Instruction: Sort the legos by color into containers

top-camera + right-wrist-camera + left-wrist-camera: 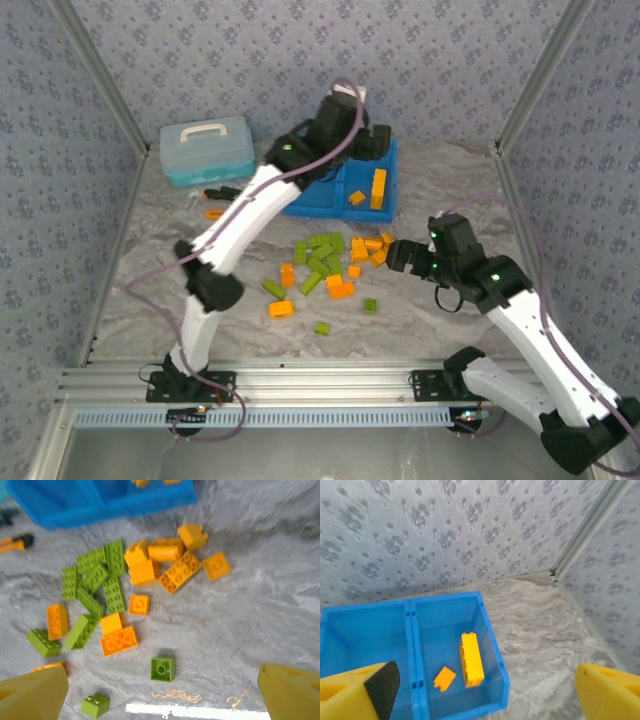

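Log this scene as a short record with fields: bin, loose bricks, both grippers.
Bin: bright blue plastic bin with centre divider, at the back of the table
Right compartment: one long orange brick, one small orange brick
Left compartment: no brick in the part that shows
Loose bricks: orange and olive-green plastic bricks mixed on the table in front of the bin
Left gripper: open, empty, above the bin
Right gripper: open, empty, over the table near the loose bricks

Orange and green legos point(325, 265) lie loose in a heap on the counter point(440, 190), near side of the blue containers point(445, 617); two orange bricks point(471, 659) lie flat in the right compartment.
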{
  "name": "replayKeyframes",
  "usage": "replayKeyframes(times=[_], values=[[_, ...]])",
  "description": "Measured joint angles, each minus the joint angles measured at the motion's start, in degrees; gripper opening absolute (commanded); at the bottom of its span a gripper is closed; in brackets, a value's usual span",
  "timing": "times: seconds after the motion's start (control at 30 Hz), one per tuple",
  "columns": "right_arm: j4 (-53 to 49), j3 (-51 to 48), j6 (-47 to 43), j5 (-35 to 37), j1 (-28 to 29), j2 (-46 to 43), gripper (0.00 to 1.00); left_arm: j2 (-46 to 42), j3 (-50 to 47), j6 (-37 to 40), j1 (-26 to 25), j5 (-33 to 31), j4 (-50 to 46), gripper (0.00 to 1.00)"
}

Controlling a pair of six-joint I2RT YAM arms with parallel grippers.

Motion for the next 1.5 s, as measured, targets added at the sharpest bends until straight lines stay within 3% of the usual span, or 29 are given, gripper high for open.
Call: replayKeyframes(times=[0.2, 0.37, 0.53, 0.7, 0.87, 0.93, 1.17, 1.33, 1.5], values=[[7.4, -2.2, -2.7, -5.7, 6.4, 16.3, 1.00, -28.4, -35.0, 2.8, -0.3, 1.4, 3.5, 0.99], [12.9, -0.7, -7.0, -4.9, 14.2, 32.4, 1.00, -38.0, -57.4, 0.9, -0.3, -1.7, 2.5, 0.99], [15.0, 2.8, -10.2, -1.7, 18.4, 42.7, 1.00, -46.1, -72.3, -3.3, 0.2, -3.4, 1.2, 0.99], [16.0, 5.2, -10.8, 0.9, 21.4, 47.3, 0.96, -51.1, -74.8, -6.0, 1.3, -4.1, 0.8, 0.99], [16.5, 7.4, -10.6, 4.1, 23.2, 51.2, 0.69, -51.4, -74.8, -6.8, 1.7, -4.5, 0.7, 0.99], [17.0, 7.7, -10.3, 4.7, 23.3, 51.4, 0.64, -51.4, -74.9, -6.8, 1.7, -4.5, 0.7, 0.99], [16.3, 7.9, -10.0, 5.8, 23.3, 50.2, 0.57, -51.3, -74.9, -6.8, 1.9, -4.5, 0.7, 0.99], [13.2, 9.4, -9.9, 5.3, 22.4, 40.2, 0.58, -51.3, -74.9, -6.8, 2.0, -4.3, 0.7, 0.99], [14.4, 17.9, -11.3, 6.2, 14.1, 31.6, 0.57, -51.3, -74.9, -7.0, 2.0, -3.6, 0.8, 0.99]])
